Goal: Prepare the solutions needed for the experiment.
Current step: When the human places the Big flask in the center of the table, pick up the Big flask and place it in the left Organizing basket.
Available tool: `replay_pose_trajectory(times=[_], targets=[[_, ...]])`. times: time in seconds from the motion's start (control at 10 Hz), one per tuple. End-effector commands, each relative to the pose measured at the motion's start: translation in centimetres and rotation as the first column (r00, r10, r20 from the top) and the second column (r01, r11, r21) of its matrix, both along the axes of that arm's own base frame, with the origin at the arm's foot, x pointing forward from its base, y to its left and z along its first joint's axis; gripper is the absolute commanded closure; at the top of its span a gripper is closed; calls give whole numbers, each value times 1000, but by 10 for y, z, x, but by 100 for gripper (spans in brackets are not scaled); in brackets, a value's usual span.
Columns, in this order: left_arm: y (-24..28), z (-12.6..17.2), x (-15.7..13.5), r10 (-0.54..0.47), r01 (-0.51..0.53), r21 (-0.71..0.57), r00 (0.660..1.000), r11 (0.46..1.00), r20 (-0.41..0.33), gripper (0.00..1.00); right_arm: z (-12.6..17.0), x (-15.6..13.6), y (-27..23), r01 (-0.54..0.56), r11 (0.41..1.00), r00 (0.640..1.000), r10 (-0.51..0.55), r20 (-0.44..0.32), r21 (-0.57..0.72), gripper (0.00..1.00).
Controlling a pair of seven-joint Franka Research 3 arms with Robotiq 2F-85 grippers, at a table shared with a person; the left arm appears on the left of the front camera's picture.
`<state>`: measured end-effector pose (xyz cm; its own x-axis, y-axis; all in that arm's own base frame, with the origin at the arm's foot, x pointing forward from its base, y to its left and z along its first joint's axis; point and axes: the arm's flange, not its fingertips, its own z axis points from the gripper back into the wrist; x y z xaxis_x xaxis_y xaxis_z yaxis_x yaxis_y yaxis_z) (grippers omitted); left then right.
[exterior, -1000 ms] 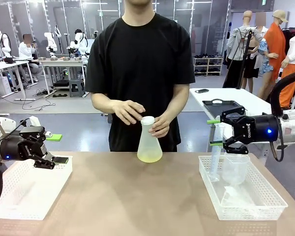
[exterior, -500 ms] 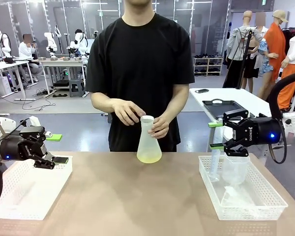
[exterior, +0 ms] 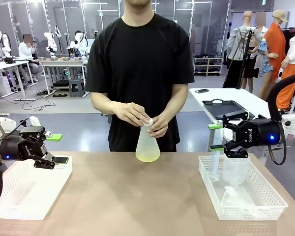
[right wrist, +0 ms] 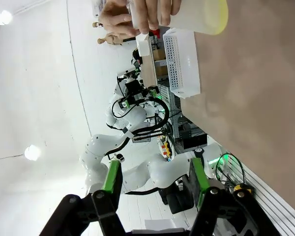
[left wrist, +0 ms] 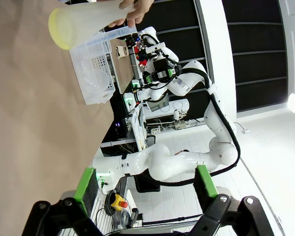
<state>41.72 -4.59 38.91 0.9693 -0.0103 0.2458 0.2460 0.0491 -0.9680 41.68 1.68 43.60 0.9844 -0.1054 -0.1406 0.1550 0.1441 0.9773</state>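
The solutions are a shallow pale yellow liquid [exterior: 147, 157] in the bottom of a translucent conical flask [exterior: 147, 142]. The flask stands at the table's far middle, and both of the person's hands [exterior: 133, 114] hold its neck and top. The flask also appears in the left wrist view [left wrist: 83, 22] and the right wrist view [right wrist: 196, 14]. My left gripper [exterior: 56, 148] hangs open over the left basket, nothing between its fingers [left wrist: 86, 184]. My right gripper [exterior: 215, 135] stands open above the right basket, its fingers [right wrist: 111, 177] empty.
A white mesh basket [exterior: 10, 206] lies at the table's left. Another basket [exterior: 265, 209] at the right holds a tall clear measuring cylinder [exterior: 214, 167] and a clear beaker [exterior: 234, 169]. Bare brown tabletop [exterior: 137, 201] stretches between the baskets.
The person's hand has closed over the flask's top, hiding the white cap, and the flask has shifted slightly left. My right gripper has turned a little. The left arm is still.
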Motion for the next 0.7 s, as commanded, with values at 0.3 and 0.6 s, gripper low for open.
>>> replay_pose_trajectory(times=[0.3, 0.6], targets=[[-1, 3, 1, 9, -9, -15, 1000, 1000, 3, 0, 2, 0, 1, -1, 1000, 1000, 1, 4, 1, 30], [-1, 3, 1, 9, -9, -15, 1000, 1000, 3, 0, 2, 0, 1, -1, 1000, 1000, 1, 4, 1, 30]])
